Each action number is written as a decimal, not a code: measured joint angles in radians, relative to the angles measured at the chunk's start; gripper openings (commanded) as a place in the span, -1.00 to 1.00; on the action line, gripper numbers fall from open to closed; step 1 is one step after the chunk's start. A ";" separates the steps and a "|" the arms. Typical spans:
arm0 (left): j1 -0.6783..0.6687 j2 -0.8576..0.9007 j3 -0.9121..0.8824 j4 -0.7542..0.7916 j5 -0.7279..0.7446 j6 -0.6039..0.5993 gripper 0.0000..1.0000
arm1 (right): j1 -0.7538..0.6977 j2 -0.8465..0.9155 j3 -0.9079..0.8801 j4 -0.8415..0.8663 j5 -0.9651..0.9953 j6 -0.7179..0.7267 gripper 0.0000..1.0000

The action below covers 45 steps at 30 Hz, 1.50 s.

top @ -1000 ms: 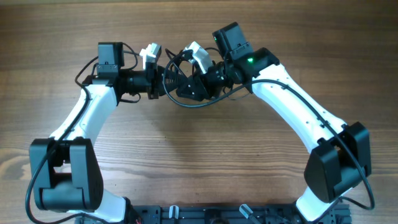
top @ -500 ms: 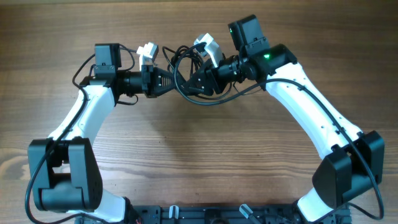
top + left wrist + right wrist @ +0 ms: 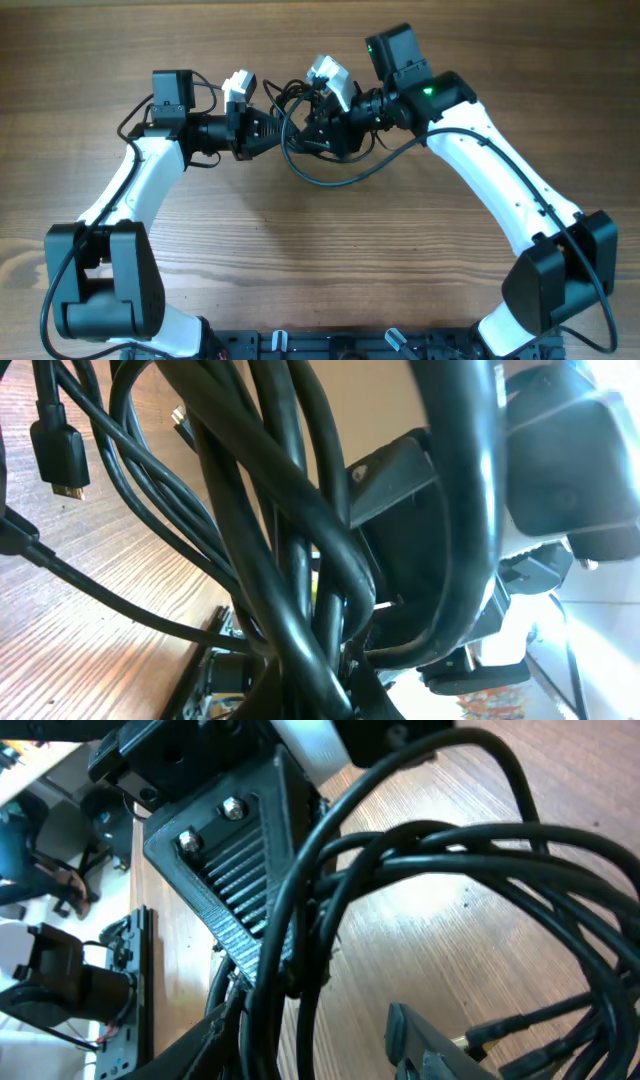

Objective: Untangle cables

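- Rightward and slightly toward the top of the overhead frame is where the right arm now sits compared with a second ago. The left arm has edged a little to the left, so the gap between the two hands is wider.
- One slack loop of cord now sags lower toward the frame's middle than it did then.
- A tangle of thin black flexible cables (image 3: 298,120) hangs in the upper middle of the overhead frame, lifted off the brown wooden table (image 3: 320,260) and strung between the hands.
- Left hand (image 3: 268,130): pressed together. In the left wrist view the cords bunch down into the bottom centre, where its fingers are, so it reads as pinching a bundle of the cables.
- From the right wrist view, the left hand's black ribbed finger (image 3: 235,885) shows in the upper left with several cords running across it.
- Right hand (image 3: 322,128): buried in the knot. Cords cross in front of its camera, and the hand is spread, not pinching any strand.
- A small black plug end (image 3: 58,455) dangles free in the upper left of the left wrist view.
- Key relation: the bundle's long axis runs left to right across the frame, with the left hand at its left end and the right hand at its right end, both equally close. My judgement is that the next move is the right hand closing on the bundle as the left lets go, and the slack loop will show which strand is free.
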 measured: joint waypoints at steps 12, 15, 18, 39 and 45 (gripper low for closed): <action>0.011 0.000 -0.004 0.000 -0.022 -0.015 -0.88 | 0.029 0.033 -0.034 0.105 -0.039 -0.002 -0.53; 0.014 0.000 -0.007 -0.001 -0.035 -0.015 -0.85 | 0.025 0.048 -0.034 0.110 -0.064 0.017 -0.84; 0.021 0.000 -0.009 0.000 -0.042 -0.015 -0.80 | 0.022 0.049 -0.035 0.111 -0.082 0.047 -0.91; 0.009 -0.006 -0.009 0.005 -0.047 -0.003 -0.39 | -0.013 -0.155 -0.042 0.151 0.175 0.451 -0.91; 0.009 -0.006 -0.009 0.011 -0.066 -0.002 -0.20 | 0.015 -0.155 -0.043 0.116 0.282 0.600 -0.91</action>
